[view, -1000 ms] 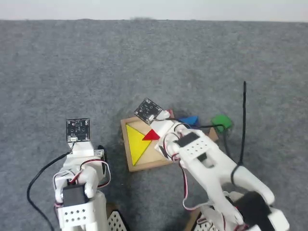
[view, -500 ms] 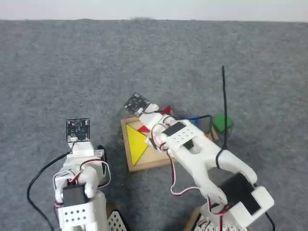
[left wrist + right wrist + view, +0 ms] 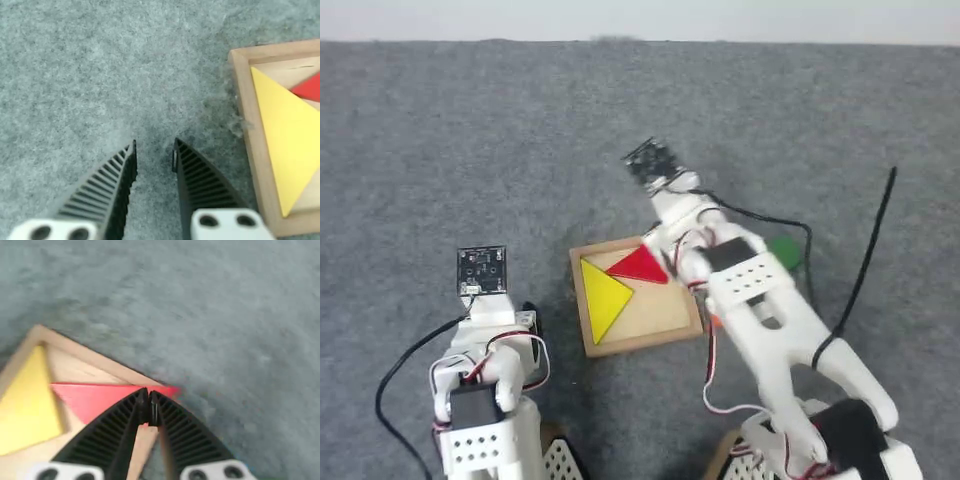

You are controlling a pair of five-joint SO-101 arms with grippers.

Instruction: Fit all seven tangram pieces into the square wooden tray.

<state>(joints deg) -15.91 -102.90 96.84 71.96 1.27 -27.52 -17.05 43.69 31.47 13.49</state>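
Red triangle (image 3: 640, 266) now lies in tray (image 3: 650, 312); wrist view shows right hand (image 3: 148, 407) seemingly closed

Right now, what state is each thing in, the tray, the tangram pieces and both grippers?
Square wooden tray: flat on the grey carpet, partly filled.
Yellow triangle piece: lying flat inside the tray.
Red triangle piece: in the tray, beside the yellow one.
Green piece: on the carpet outside the tray.
Left gripper: open, empty, over the carpet.
Right gripper: shut, tips over the red triangle.
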